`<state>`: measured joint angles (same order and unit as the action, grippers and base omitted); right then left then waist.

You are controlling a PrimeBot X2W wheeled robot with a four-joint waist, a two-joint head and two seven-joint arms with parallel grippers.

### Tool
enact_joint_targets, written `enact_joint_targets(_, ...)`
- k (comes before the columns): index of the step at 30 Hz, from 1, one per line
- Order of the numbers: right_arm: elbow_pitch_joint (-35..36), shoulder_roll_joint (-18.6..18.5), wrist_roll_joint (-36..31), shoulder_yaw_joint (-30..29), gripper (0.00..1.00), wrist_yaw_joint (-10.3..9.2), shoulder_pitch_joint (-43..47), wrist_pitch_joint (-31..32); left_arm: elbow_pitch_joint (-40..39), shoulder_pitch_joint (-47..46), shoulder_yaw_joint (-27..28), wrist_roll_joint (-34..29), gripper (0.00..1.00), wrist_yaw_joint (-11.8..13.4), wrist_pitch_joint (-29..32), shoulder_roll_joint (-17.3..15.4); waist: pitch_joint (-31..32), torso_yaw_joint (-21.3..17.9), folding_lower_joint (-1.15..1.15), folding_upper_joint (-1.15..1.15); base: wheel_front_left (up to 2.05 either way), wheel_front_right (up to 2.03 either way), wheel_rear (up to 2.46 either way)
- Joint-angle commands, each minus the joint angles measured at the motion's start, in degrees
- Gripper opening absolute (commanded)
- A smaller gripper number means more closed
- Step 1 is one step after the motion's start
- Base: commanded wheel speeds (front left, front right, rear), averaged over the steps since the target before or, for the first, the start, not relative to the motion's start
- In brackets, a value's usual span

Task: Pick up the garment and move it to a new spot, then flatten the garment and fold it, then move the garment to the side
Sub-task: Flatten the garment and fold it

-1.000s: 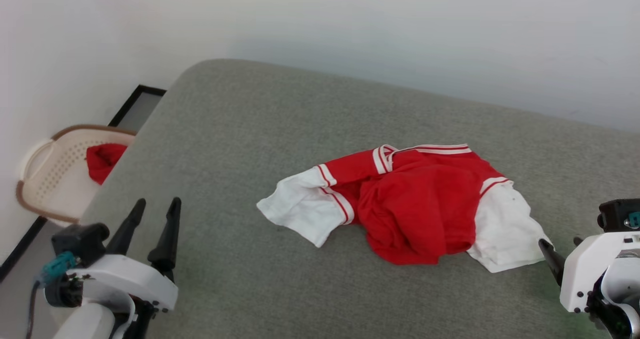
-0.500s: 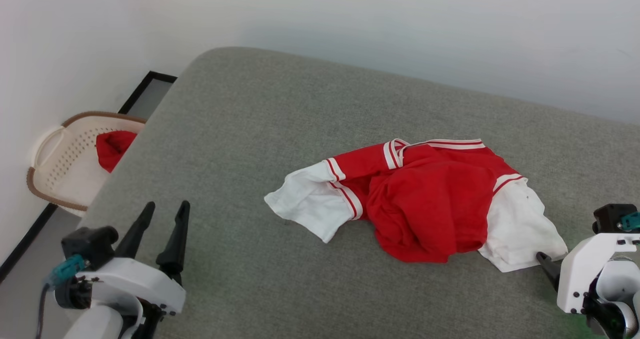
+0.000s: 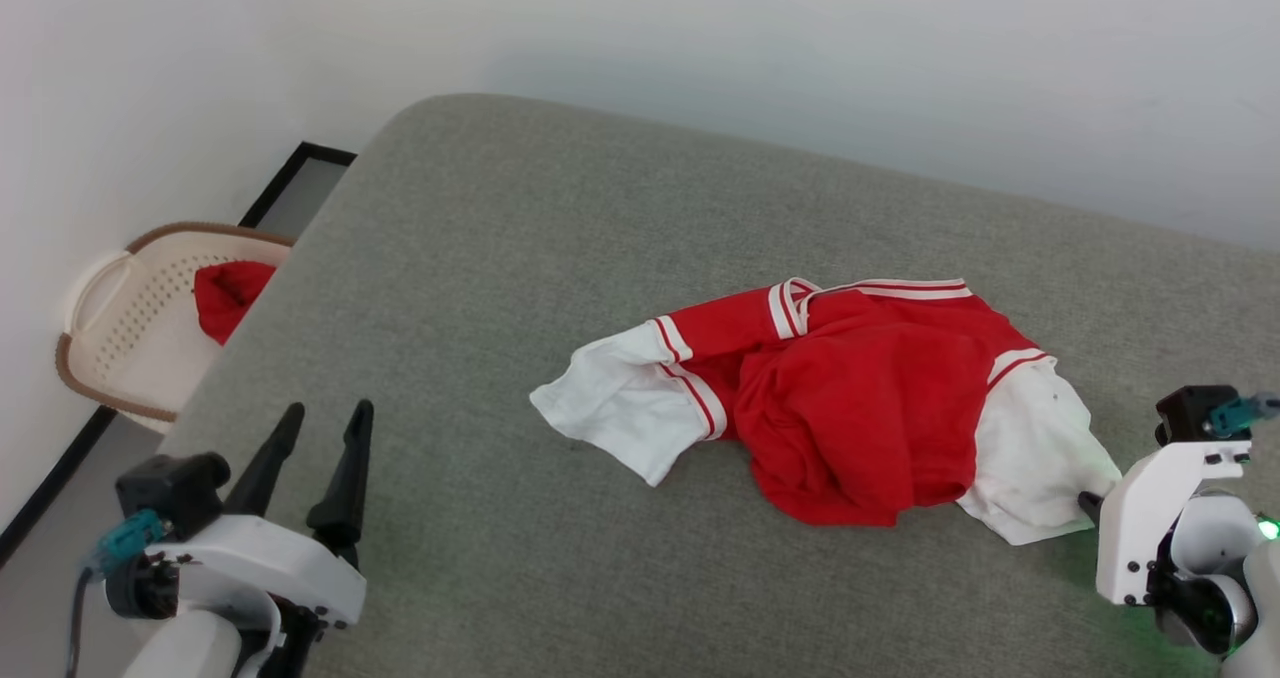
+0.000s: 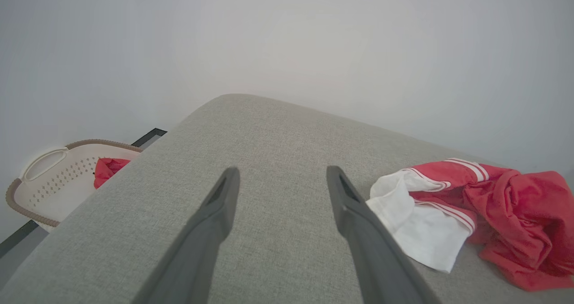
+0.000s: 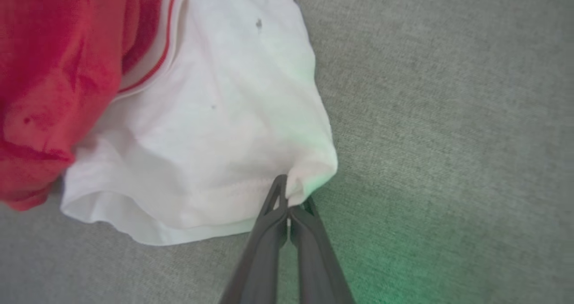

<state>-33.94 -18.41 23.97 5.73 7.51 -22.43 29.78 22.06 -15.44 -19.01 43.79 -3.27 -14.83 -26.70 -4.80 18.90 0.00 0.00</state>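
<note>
The garment [image 3: 850,408] lies crumpled on the grey surface [image 3: 480,258], a little to the right of its middle and toward the near edge. Its red body is bunched in folds in the centre, the striped V-neck points to the far side, and one white sleeve spreads out on each side. The white sleeve [image 5: 210,115] on the robot's right side lies flat on the surface. My right gripper [image 5: 289,198] has its two fingers pressed together on the hem of this sleeve, at the corner nearest to the robot; a small pinch of white cloth is caught between the tips. In the head view this gripper sits low at the right edge. A green glow falls on the surface just beside the wrist.

The other sleeve [image 3: 620,413] lies toward the left, its opening facing the left gripper, but well apart from it. My left gripper [image 3: 326,413] hovers over the near left corner of the surface with its fingers spread wide and nothing between them.

Beyond that corner, on the floor [image 3: 55,548] near the wall [image 3: 700,38], stands a cream basket [image 3: 110,343] with a brown rim. A red cloth [image 3: 225,293] lies inside it.
</note>
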Motion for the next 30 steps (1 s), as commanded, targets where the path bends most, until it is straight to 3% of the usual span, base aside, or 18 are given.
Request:
enact_joint_targets(1, -0.73, -0.69, 0.61, 0.49, 0.00, -0.04, -0.73, 0.16, 0.10, 0.12, 0.30, -0.22, 1.00, -0.11, -0.28, -0.13, 0.33, -0.42, 0.00, 0.00, 0.00, 0.00, 0.00)
enact_joint_targets(9, 0.01, -3.15, 2.20, 1.49, 0.00, -0.04, -2.49, 0.08, -0.32, 0.99, 0.65, -0.22, 1.00, 0.04, -0.28, -0.64, 1.63, -2.37, 0.00, 0.00, 0.00, 0.00, 0.00)
enact_joint_targets(22, 3.87, -11.19, 3.74, 0.21, 0.00, -0.04, 0.41, 0.76, -1.52, 3.23, 0.13, 0.20, 1.00, 0.62, 0.84, -1.95, 4.75, -6.77, 0.00, 0.00, 0.00, 0.00, 0.00)
enact_joint_targets(30, 2.57, -15.62, 2.96, -2.56, 0.00, -0.04, 1.84, 0.21, -3.17, 3.27, -0.41, 0.25, 1.00, 1.01, 1.74, -2.27, 4.49, -7.69, 0.00, 0.00, 0.00, 0.00, 0.00)
